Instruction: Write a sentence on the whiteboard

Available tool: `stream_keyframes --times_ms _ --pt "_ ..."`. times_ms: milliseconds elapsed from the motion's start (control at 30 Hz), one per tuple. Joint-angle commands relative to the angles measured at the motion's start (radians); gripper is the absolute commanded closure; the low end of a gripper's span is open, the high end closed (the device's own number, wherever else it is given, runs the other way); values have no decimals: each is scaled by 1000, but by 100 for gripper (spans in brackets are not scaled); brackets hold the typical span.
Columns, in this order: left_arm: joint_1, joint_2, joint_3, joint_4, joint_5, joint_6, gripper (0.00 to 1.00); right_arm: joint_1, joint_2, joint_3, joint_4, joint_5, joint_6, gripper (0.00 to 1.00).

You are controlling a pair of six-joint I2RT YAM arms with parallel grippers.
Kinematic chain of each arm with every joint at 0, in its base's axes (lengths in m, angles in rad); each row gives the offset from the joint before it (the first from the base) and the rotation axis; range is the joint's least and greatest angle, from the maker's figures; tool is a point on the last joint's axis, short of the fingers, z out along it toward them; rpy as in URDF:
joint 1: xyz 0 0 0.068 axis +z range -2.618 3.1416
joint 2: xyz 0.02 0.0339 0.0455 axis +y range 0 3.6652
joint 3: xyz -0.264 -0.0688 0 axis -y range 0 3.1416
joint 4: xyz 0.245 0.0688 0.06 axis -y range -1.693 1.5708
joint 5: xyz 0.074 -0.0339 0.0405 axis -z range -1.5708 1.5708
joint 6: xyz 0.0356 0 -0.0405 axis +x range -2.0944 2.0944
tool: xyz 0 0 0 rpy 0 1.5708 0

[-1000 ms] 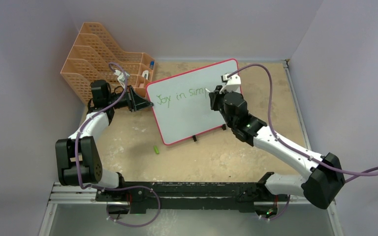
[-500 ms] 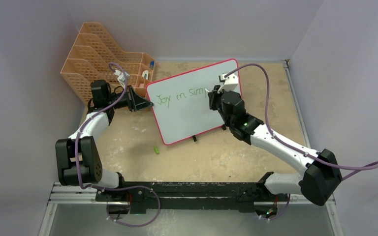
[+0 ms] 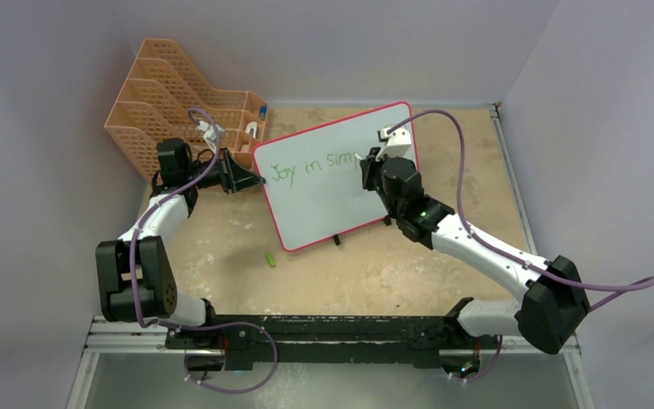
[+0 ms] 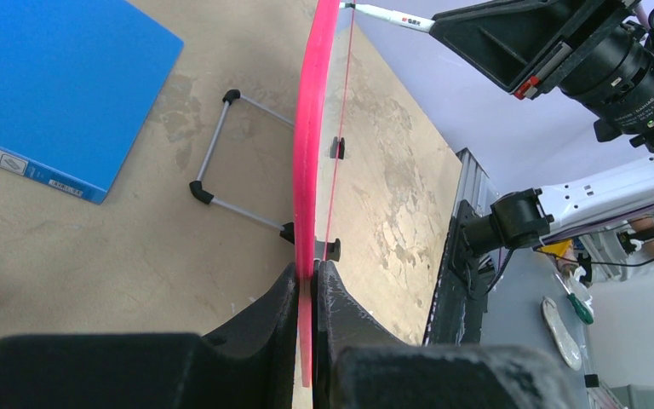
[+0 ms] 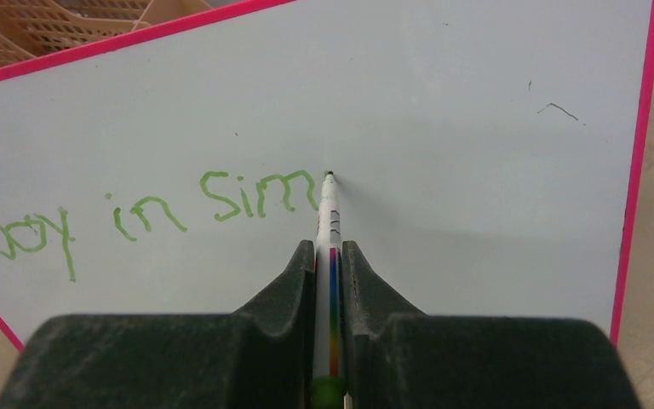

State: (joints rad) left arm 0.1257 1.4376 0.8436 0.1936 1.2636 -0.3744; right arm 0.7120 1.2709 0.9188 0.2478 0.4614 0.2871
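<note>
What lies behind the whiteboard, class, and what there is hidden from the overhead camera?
The left wrist view shows a blue folder lying flat behind the whiteboard, next to its wire stand. From above, the board covers the folder and most of the stand, so only the stand's black feet show there.

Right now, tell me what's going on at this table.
The left end effector is shut on the whiteboard at its pink edge. The right end effector is shut on a marker whose tip touches the board. The green sentence reads "Joy in Sim" so far, so the writing is unfinished. A small green piece lies on the table in front of the board.
</note>
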Motion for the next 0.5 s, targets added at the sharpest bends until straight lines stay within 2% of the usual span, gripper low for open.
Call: stream_keyframes --times_ms 0,467 --pt "-10 -22 31 3 -3 19 100 -5 5 51 62 15 -12 100" --pt "-10 -22 31 2 -3 22 100 -6 18 60 57 7 -13 100"
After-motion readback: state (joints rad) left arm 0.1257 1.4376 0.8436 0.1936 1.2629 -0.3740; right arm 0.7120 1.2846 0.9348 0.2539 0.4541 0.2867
